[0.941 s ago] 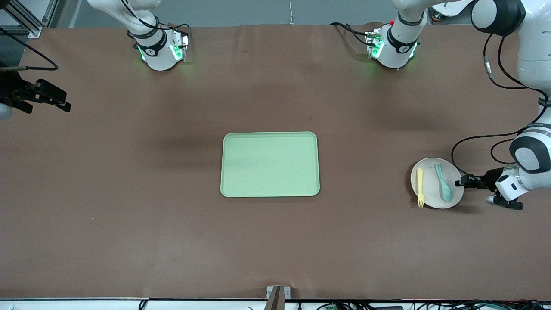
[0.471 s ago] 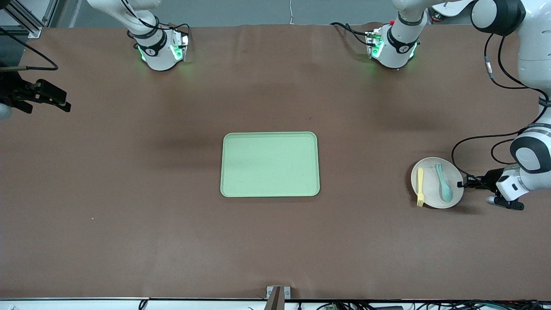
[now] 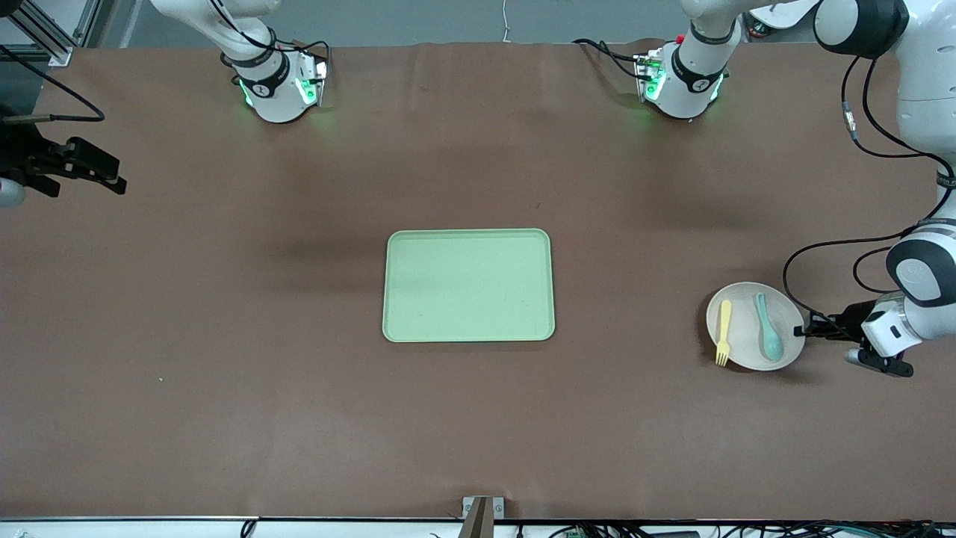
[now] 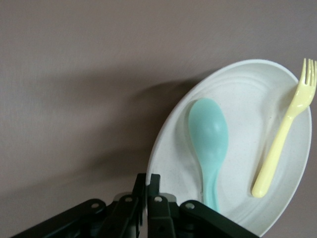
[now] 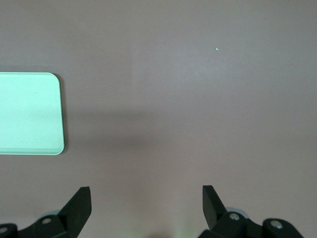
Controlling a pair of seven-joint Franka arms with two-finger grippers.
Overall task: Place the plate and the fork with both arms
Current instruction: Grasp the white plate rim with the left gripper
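Observation:
The pale beige plate (image 3: 743, 350) is toward the left arm's end of the table. A pale-yellow fork (image 3: 723, 332) and a teal spoon (image 3: 768, 336) lie in it. My left gripper (image 3: 803, 329) is shut on the plate's rim at the edge that faces away from the tray. The left wrist view shows the gripper (image 4: 147, 178) pinching that rim, with the plate (image 4: 247, 124), the fork (image 4: 282, 141) and the spoon (image 4: 209, 134) past it. My right gripper (image 3: 113, 178) waits open and holds nothing over the right arm's end of the table; in its wrist view the gripper (image 5: 144, 198) hangs above bare table.
A rectangular light-green tray (image 3: 468, 285) lies in the middle of the table, and its corner shows in the right wrist view (image 5: 29, 114). The two arm bases (image 3: 276, 82) (image 3: 681, 82) stand along the table's edge farthest from the front camera. Brown tabletop lies between the tray and the plate.
My left gripper has closed on the plate's rim. The plate, with fork and spoon in it, has shifted slightly toward the front camera and the tray. The right arm has barely moved.

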